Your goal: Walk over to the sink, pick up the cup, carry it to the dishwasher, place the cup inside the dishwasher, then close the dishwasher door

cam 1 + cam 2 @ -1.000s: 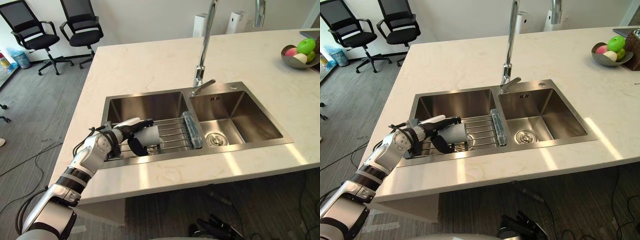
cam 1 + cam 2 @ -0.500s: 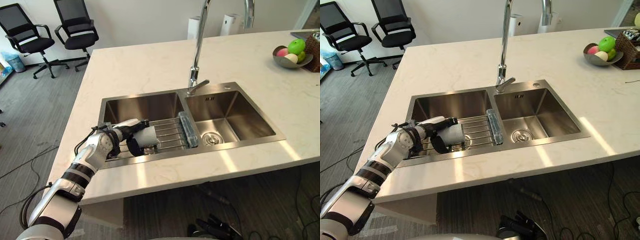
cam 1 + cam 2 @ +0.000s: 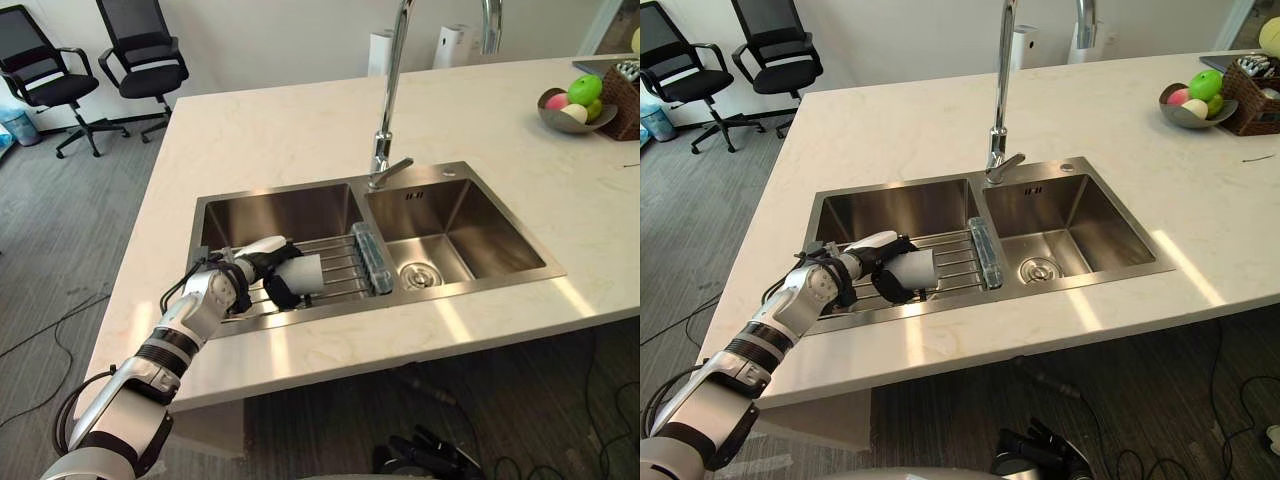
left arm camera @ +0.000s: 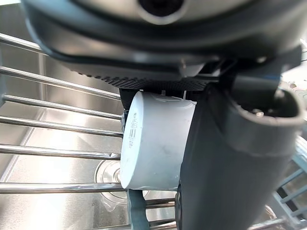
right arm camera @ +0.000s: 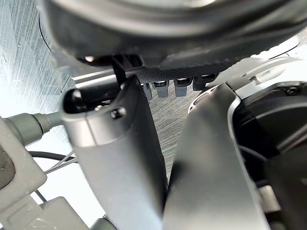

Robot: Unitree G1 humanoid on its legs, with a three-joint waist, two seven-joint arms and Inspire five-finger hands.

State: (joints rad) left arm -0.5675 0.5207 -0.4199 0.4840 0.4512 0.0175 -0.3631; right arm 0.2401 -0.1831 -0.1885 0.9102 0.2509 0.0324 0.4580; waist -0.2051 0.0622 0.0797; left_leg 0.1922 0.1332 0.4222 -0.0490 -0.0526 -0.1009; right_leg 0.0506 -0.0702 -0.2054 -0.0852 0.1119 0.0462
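My left hand is closed round the cup, thumb on one side and fingers curled under the other. The white cup lies on its side over the wire rack, which bridges the near half of the sink's left basin. I cannot tell whether the cup rests on the bars or hangs just clear of them. The near rim of the sink runs just beside my wrist. The basin's left wall is close behind the hand, and the rear half of that basin is uncovered and open. Toward the sink's middle, the rack ends in a clear ribbed end piece that lies along the divider, near the cup's far end. The faucet rises from the sink's rear rim at the divider, well apart from the hand. The right basin shows a round drain. The countertop surrounds the sink on all sides. A fruit bowl and a basket sit far off beyond the sink's right end. Two black office chairs stand on the floor beyond the counter, past the sink's left end. My right hand appears in its own wrist view, and it is open.
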